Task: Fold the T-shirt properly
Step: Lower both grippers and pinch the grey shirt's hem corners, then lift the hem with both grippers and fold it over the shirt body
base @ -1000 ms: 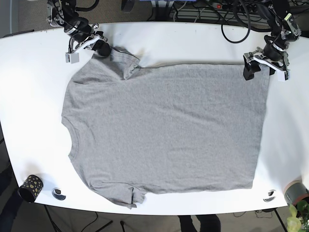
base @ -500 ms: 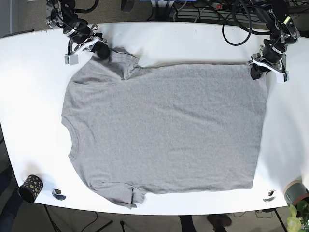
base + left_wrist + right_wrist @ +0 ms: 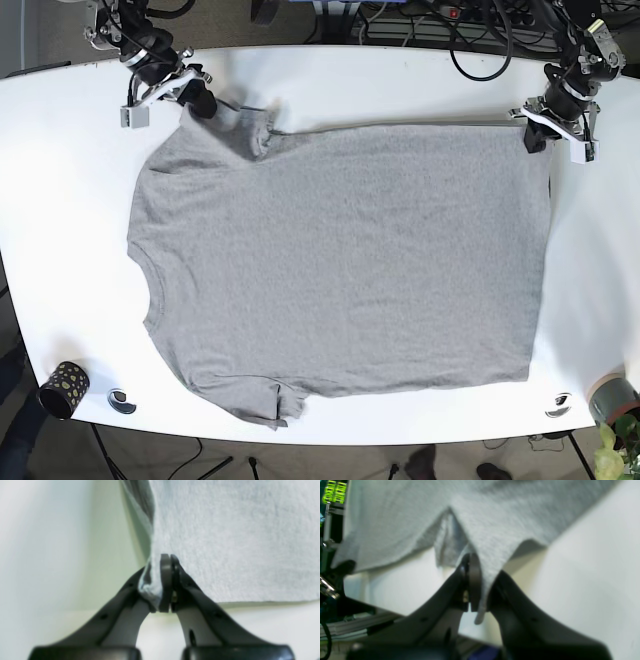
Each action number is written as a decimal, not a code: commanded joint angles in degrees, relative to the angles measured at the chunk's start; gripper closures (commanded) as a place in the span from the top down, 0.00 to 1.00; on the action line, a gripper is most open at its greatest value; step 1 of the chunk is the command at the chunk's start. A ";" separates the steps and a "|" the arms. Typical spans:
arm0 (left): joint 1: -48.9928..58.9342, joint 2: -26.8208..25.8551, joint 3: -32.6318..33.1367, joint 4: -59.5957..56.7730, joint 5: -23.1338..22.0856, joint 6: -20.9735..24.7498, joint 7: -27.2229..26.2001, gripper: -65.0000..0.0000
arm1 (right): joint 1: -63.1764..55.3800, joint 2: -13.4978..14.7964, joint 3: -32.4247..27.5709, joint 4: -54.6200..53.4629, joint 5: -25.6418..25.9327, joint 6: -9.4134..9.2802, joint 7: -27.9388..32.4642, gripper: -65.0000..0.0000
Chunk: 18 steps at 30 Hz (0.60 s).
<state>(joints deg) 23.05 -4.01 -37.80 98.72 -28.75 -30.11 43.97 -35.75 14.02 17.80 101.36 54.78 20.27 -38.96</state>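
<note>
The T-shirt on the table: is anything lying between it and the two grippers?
Nothing visible. Both grippers are shut on the T-shirt itself: the left gripper pinches its hem corner, the right gripper pinches cloth at the sleeve.

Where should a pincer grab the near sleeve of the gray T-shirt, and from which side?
Grip the sleeve at its crumpled hem, coming from the near table edge. The cuff bunches up there, giving raised fabric to pinch; most of the rest of the gray T-shirt lies flat.

The T-shirt (image 3: 340,265) lies spread on the table (image 3: 60,200) (collar toward the base view's left).
</note>
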 commanded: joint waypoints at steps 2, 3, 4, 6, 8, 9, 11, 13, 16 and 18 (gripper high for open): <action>3.11 -0.52 -0.40 4.45 -1.01 -0.53 -1.02 0.00 | -3.86 0.44 0.18 3.91 1.17 0.69 0.85 0.00; 4.16 -0.52 -0.48 5.50 -1.01 -0.62 -1.02 0.00 | -5.09 0.44 0.18 4.62 1.17 0.69 0.85 0.00; 4.95 -0.52 -0.57 6.21 -1.01 -0.97 -1.02 0.00 | -5.97 0.44 0.18 5.14 1.17 0.69 0.85 0.00; 7.24 -0.52 -0.66 7.70 -1.01 -2.90 -1.02 0.00 | -8.43 0.00 0.18 6.64 1.17 0.78 0.94 0.00; 9.44 -0.52 -0.92 8.32 -1.01 -4.84 -1.02 0.00 | -10.63 -1.49 0.62 8.48 0.82 2.01 0.94 0.00; 10.40 -0.69 -1.54 8.40 -1.01 -5.54 -1.02 0.00 | -11.51 -2.11 1.41 9.28 0.82 2.80 0.94 0.00; 11.90 -0.60 -3.65 8.49 -1.01 -7.30 -1.02 0.00 | -13.09 -3.43 2.55 10.51 0.82 3.95 0.94 0.00; 13.30 -0.60 -5.50 8.49 -0.92 -9.41 -1.02 0.00 | -14.49 -4.22 2.99 11.83 0.73 4.65 0.85 0.00; 14.80 -0.60 -7.08 8.58 -1.01 -9.89 -1.02 0.00 | -15.64 -4.31 3.16 12.97 0.73 4.74 0.85 0.00; 14.80 -0.60 -7.52 8.58 -1.01 -9.89 -1.02 0.00 | -15.55 -4.31 3.16 13.06 0.91 4.74 0.94 0.00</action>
<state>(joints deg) 37.76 -4.23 -44.97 106.06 -28.62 -39.13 44.12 -50.83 9.28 20.62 113.23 54.39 24.21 -39.11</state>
